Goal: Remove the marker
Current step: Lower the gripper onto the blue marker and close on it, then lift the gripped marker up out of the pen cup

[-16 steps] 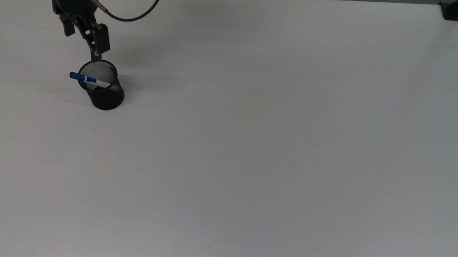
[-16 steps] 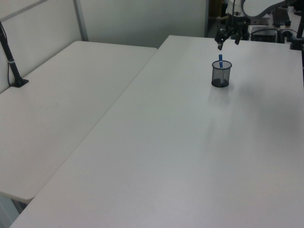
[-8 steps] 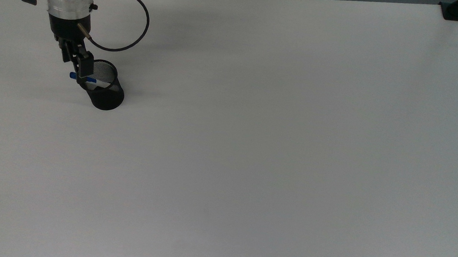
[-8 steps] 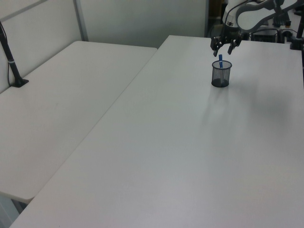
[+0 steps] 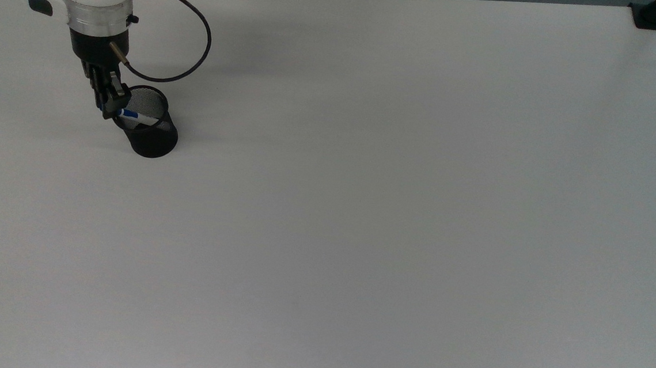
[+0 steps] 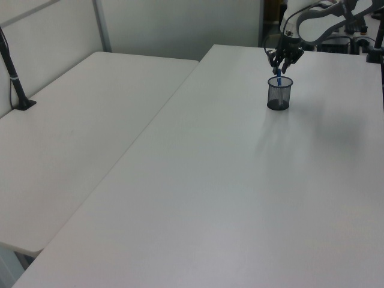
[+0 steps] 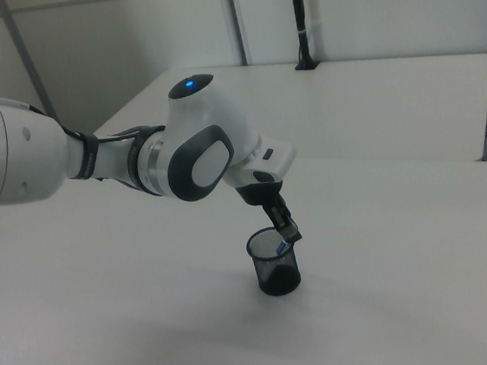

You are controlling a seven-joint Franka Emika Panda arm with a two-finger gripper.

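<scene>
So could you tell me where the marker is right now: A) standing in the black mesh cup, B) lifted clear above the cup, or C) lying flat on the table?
A: the marker leans inside the black mesh cup, its blue top at the gripper.

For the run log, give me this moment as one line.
phase: grasp | gripper: at blue cap of marker | marker: leaning in mesh cup | cup: upright on table

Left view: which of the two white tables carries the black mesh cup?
The table on the left view's right, under the pincer: the black mesh cup stands on it with the marker inside. The other table bears a black post.
</scene>
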